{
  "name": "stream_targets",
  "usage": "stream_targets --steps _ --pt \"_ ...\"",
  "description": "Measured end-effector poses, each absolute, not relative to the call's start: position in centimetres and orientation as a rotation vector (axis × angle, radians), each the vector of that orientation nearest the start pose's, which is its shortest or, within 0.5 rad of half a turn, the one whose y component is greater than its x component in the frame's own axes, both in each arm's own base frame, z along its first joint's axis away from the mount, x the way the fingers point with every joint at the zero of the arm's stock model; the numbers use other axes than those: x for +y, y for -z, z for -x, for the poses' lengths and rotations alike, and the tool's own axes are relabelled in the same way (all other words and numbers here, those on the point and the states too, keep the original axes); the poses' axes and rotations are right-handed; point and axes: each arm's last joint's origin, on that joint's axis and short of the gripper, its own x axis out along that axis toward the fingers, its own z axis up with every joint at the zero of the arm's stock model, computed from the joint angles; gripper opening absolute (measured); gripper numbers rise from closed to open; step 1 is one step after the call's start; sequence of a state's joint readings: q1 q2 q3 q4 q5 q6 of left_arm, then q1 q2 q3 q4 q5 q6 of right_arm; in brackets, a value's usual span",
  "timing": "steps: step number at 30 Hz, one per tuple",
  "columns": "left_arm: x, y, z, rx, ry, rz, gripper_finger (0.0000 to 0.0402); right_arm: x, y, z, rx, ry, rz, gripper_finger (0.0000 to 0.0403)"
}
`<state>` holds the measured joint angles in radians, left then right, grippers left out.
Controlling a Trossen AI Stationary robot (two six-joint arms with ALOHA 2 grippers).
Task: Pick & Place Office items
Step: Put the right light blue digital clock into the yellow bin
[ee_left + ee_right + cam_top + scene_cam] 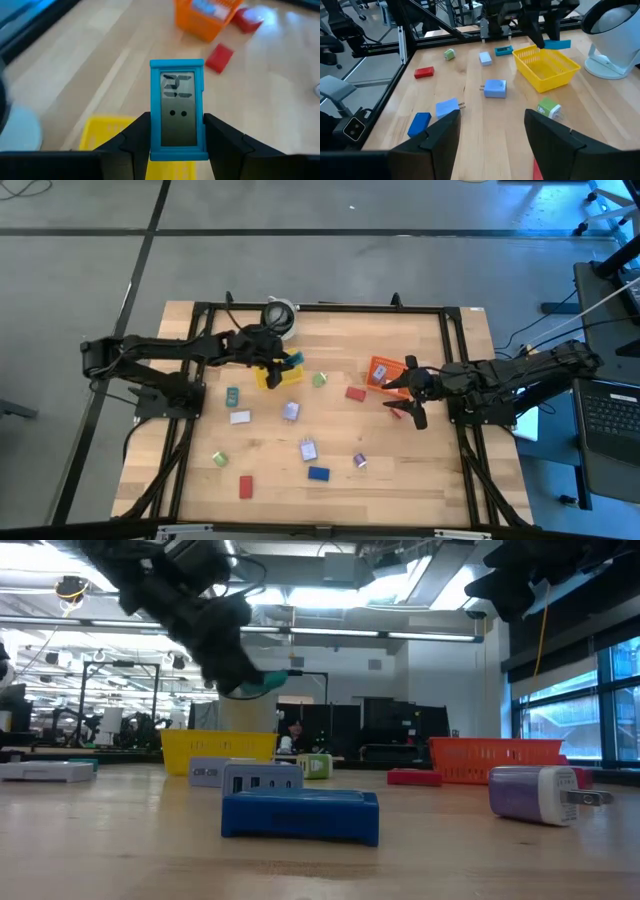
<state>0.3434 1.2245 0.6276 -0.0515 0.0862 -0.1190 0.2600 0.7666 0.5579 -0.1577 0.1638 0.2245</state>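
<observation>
My left gripper (175,145) hangs over the yellow mesh basket (272,375) and is shut on a blue flat block with a grey face (176,107). The same block shows above the basket's rim in the right wrist view (557,45) and as a teal tip in the low view (262,687). My right gripper (492,135) is open and empty, raised beside the orange mesh basket (380,370). Several small items lie flat on the table: a red block (355,392), a green one (319,380), a lavender one (291,411) and a blue one (318,473). My left gripper pinches the blue block between its two fingers (137,137), one on each long side edge near the block's lower end (155,145). Most of the block sticks out past the fingertips. It is lifted clear, above the yellow basket (105,135).
A white round object (281,315) stands at the far edge behind the yellow basket. More items lie scattered toward the near edge: teal (233,394), white (240,417), green (219,459), red (246,485), purple (360,461). A black frame (320,307) rims the table.
</observation>
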Motion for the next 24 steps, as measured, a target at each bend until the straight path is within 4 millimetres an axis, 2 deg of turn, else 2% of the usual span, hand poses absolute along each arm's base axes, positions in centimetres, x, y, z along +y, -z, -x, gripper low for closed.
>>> stream_targets --steps 4,9,24 --pt "8.2 -18.9 -21.8 0.712 -0.398 0.313 0.0150 4.0 -26.0 -16.7 0.366 -0.054 -0.145 0.0222" --pt "8.4 -17.8 -21.5 0.801 -0.460 0.382 0.0150 4.0 -26.1 -16.8 0.352 -0.055 -0.149 0.0222" --pt "8.5 -15.1 -21.9 0.942 -0.479 0.472 0.0155 4.0 -26.3 -16.8 0.334 -0.058 -0.128 0.0222"
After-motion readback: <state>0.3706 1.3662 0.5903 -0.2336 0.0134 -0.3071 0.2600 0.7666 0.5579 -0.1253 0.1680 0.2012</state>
